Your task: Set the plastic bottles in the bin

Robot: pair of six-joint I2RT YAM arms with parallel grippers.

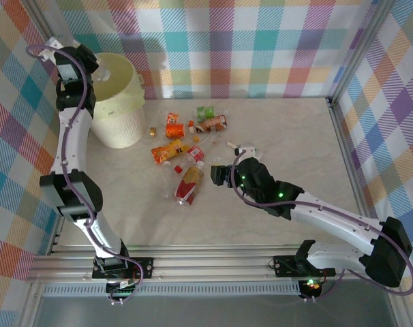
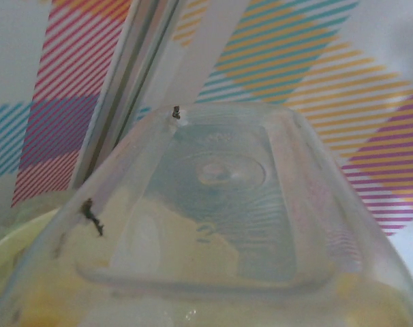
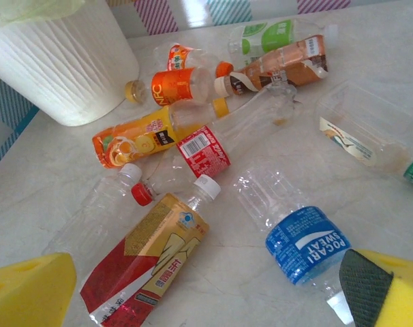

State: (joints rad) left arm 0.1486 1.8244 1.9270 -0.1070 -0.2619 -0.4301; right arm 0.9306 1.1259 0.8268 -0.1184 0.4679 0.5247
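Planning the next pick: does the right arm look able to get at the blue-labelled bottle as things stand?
Probably yes: the right gripper hangs open just above the blue-labelled bottle, and nothing lies on it.

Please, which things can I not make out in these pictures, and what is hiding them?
- Bin contents, top view: left arm and clear bottle partly cover the opening.
- Grip of the left tool, left wrist view: the bottle is too close and blurred.
- Pocari Sweat bottle lower end, right wrist view: behind the right tool's pad.
- Labels of the lying bottles, top view: too small to read.
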